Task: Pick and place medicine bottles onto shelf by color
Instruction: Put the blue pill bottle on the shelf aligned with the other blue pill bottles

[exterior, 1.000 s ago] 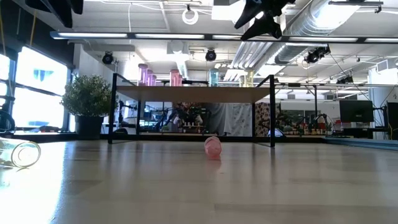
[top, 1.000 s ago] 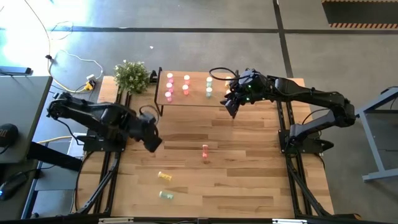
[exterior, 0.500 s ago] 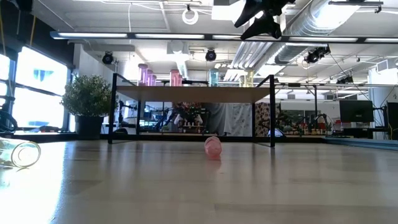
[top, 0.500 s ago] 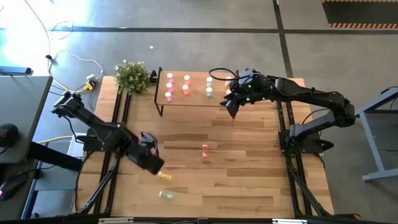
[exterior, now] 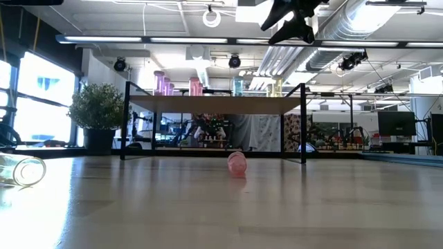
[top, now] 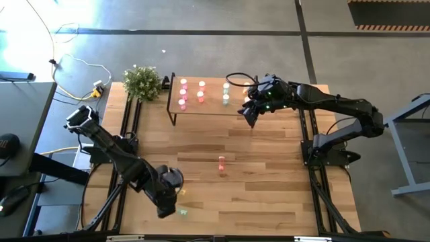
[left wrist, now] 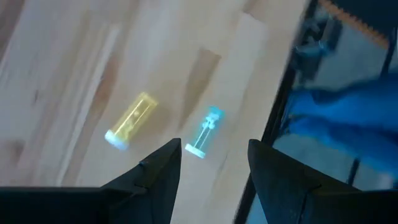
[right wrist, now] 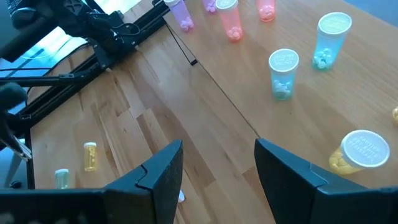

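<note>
Green bottle (left wrist: 206,130) beneath lowered, spread left claw (left wrist: 212,167)

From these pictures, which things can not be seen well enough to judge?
- High view: the left gripper covers most of the two lying bottles; only small bits of both peek out.
- Low view: the picture's left edge cuts a clear lying bottle.
- Left wrist view: motion blur hides the labels of the yellow bottle.
- Low view: the right gripper is cut off at the top.
</note>
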You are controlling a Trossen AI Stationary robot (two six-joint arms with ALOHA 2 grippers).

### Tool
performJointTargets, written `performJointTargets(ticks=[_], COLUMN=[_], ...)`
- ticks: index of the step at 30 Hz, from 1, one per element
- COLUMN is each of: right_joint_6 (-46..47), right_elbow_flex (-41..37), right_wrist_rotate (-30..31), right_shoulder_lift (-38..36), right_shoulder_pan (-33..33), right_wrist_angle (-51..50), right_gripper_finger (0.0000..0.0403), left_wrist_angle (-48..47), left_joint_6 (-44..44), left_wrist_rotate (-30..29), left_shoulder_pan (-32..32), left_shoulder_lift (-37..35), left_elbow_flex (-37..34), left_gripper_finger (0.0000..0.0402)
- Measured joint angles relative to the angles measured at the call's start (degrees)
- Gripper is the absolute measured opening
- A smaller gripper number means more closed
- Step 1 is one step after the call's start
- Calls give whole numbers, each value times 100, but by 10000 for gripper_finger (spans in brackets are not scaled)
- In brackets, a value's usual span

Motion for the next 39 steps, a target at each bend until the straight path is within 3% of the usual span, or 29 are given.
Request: performJointTargets(ticks=[5, 11, 28, 39], right_joint_6=[35, 153, 237, 249], right_elbow_flex=[2, 0, 0, 0], right_wrist_rotate=[1, 0, 48, 49], right_shoulder_lift=[0, 0, 0, 0], right_shoulder_pan=[1, 1, 1, 1], right_wrist_angle=[-38, -91, -87, -91], right_gripper_finger=[190, 190, 190, 190], left_wrist_angle=[463, 785, 1141, 1081], left_joint_6=[1388, 2131, 2699, 2627], left_wrist_rotate=[-2, 1, 363, 691], left_shoulder_pan=[-151, -127, -135, -262], left_shoulder_lift=[301, 715, 1619, 2062], left_elbow_flex=[0, 0, 2, 0], left_gripper_finger=[177, 177, 177, 177])
